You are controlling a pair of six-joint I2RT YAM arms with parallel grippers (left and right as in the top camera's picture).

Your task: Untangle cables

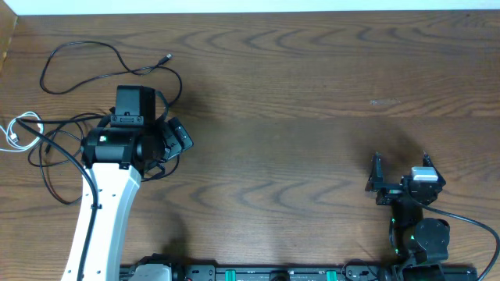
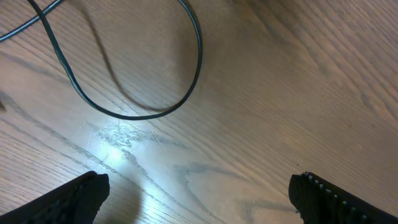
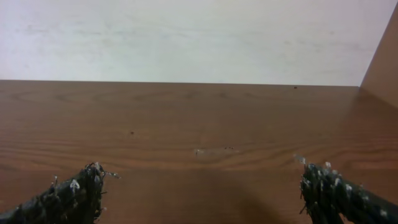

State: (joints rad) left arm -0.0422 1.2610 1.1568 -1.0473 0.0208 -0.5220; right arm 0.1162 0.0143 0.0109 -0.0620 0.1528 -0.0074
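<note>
On the table (image 1: 312,94), the left gripper (image 1: 178,139) hangs wide open and empty over the black cables (image 1: 94,44), probably to pick a strand; the right gripper (image 1: 401,168) sits well apart, equally open, empty; the white cable (image 1: 17,131) lies far left

Overhead above table (image 1: 312,94); left wrist close, downward; right wrist horizontal.

Our two arms
Our left arm (image 1: 100,222) is white-shelled with a black wrist; our right arm (image 1: 422,230) mostly black, with small green lights.
</note>
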